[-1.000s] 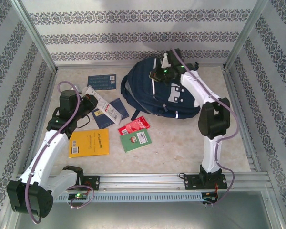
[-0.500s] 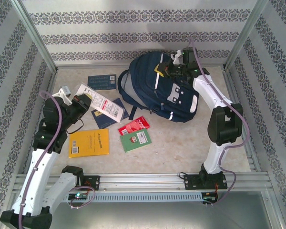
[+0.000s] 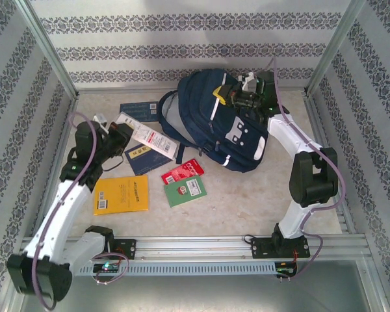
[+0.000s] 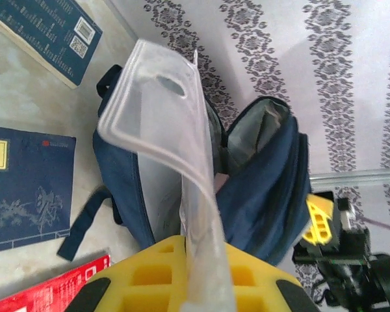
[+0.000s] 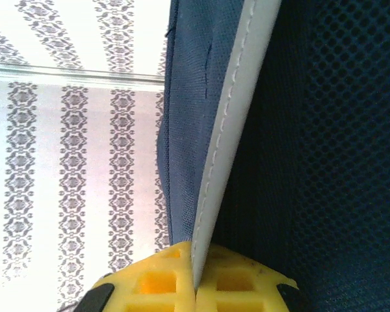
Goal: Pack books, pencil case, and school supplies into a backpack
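Left tool point(image 4: 196, 263) clamped tight on narrow white strip packet point(image 3: 151, 137), gripping one end. Packet's long axis runs away from tool, free end aimed at backpack point(image 3: 218, 123) mouth point(image 4: 250, 140), which gapes toward left arm, the nearer one. Free end seems just short of mouth lip; overhead view too coarse to be sure. Right tool point(image 5: 196, 276) pinched shut on backpack's white-piped edge point(image 5: 231, 130), propping mouth open. Books point(image 3: 120, 194) and red packet point(image 3: 182, 171) lie on desk point(image 3: 247, 195).

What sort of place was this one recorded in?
Most likely a robot test booth, not a real room: patterned wallpaper panels on an aluminium frame enclose a pale tabletop, two arms are bolted to a rail at its near edge, with a backpack and books as props.
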Tool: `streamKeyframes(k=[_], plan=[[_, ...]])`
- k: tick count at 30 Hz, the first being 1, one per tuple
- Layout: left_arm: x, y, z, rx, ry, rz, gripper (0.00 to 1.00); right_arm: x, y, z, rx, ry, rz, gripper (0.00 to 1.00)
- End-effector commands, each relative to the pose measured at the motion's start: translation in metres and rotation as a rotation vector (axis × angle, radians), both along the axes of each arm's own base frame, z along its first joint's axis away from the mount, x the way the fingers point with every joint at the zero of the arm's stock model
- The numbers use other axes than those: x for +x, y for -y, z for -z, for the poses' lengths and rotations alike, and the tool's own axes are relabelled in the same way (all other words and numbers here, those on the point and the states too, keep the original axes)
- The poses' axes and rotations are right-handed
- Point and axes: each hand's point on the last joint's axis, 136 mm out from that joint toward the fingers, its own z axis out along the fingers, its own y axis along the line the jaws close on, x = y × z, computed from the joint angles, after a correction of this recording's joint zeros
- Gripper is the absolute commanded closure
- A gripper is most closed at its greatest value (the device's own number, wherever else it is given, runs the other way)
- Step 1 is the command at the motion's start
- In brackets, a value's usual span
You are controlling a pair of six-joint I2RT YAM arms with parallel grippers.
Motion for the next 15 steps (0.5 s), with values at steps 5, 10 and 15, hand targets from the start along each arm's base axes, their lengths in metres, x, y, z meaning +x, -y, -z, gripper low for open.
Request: streamKeyframes(k=[5, 10, 15], plan=[[0.074, -0.012, -0.054, 0.138, 0.174, -0.068, 1.00, -0.030, 0.000, -0.105, 0.177, 0.306, -0.068, 1.00], [0.102, -0.020, -0.062, 0.213, 0.177, -0.106, 1.00, -0.043, -0.013, -0.108, 0.199, 0.325, -0.123, 1.00], [0.134, 0.000, -0.041, 0.167, 0.156, -0.021, 1.00, -0.058, -0.024, -0.103, 0.254, 0.352, -0.187, 1.00]])
